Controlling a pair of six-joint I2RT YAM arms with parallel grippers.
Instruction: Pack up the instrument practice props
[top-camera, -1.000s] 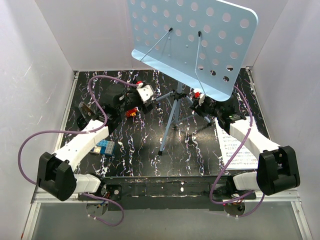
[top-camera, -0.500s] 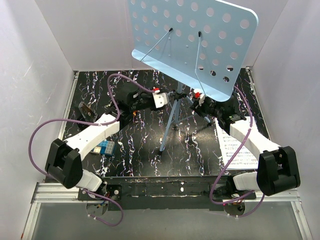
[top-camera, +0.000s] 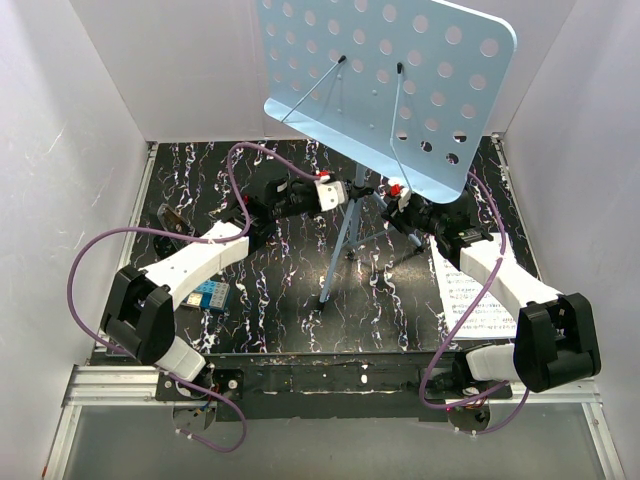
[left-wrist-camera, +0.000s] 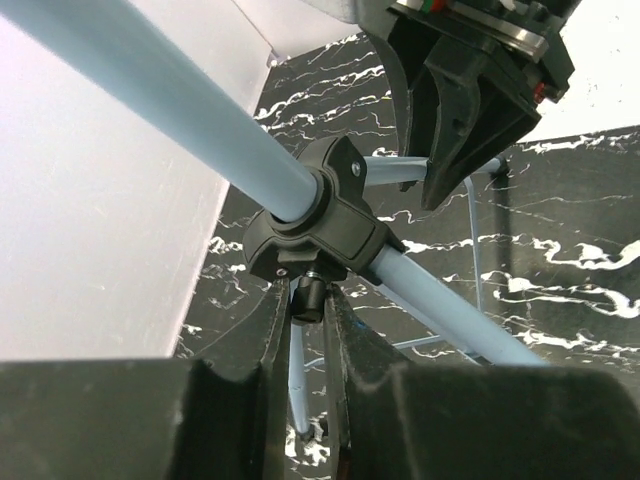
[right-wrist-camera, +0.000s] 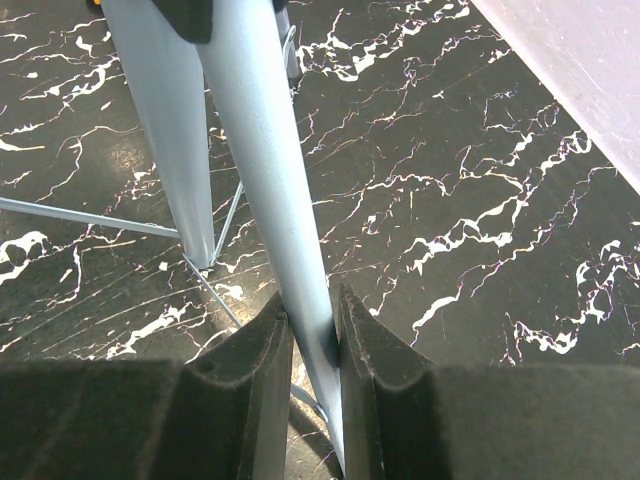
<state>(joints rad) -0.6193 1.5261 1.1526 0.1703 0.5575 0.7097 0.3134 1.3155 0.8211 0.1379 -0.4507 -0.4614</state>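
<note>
Centre of frame, top view: music stand (top-camera: 338, 250), light blue, upright on tripod legs on black marbled table (top-camera: 260, 290); perforated desk plate (top-camera: 330, 60) tilted, upper centre.
Lower right, partly under right arm: sheet-music pages (top-camera: 475, 300), white, flat on table.
Left gripper (left-wrist-camera: 307, 320): jaws narrow, pinching small black knob (left-wrist-camera: 307, 298) beneath stand's black collar (left-wrist-camera: 320, 215).
Right gripper (right-wrist-camera: 310, 335): jaws clamped on a light-blue tube of the stand.
Lower left: small blue box (top-camera: 208, 295) beside left arm.
</note>
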